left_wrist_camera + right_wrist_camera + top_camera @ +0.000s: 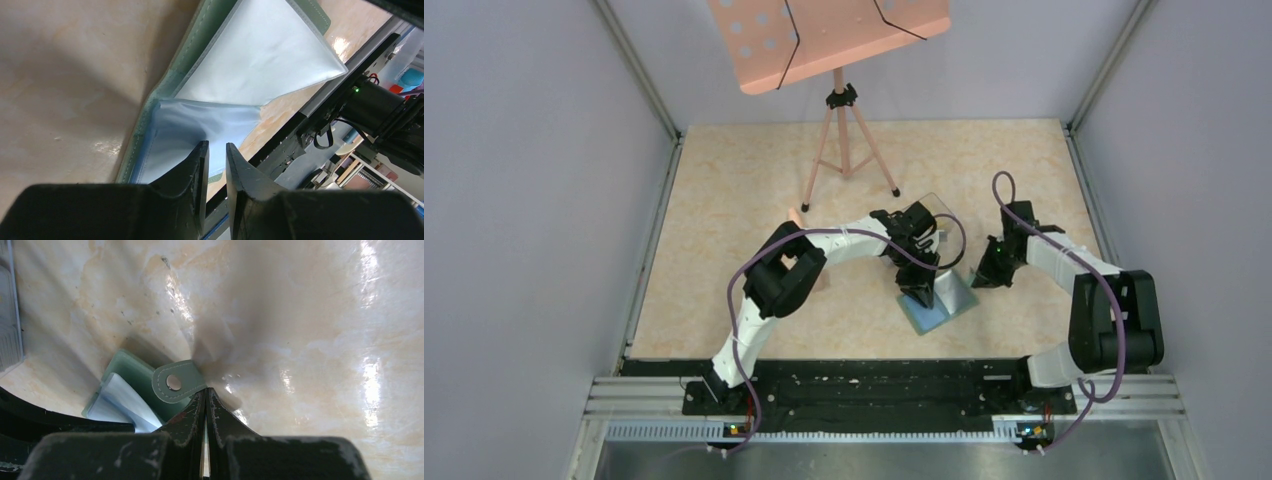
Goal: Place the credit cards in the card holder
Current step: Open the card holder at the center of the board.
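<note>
The card holder [946, 306] lies open on the table, sage green with pale blue sleeves [260, 55] fanned up from its spine [150, 112]. My left gripper [217, 146] points down over the lower sleeve, jaws a narrow gap apart with nothing between them. My right gripper [206, 391] is shut, its tips touching the end of the holder's snap tab [175, 382]; I cannot tell whether the tab is pinched. In the top view the left gripper [921, 288] is over the holder and the right gripper [982, 278] is at its right edge. A small orange piece [796, 214], perhaps a credit card, lies partly under the left arm.
A clear plastic box [939, 212] sits just behind the left gripper. A pink music stand on a tripod [844, 130] stands at the back of the table. Grey walls close in the table on both sides.
</note>
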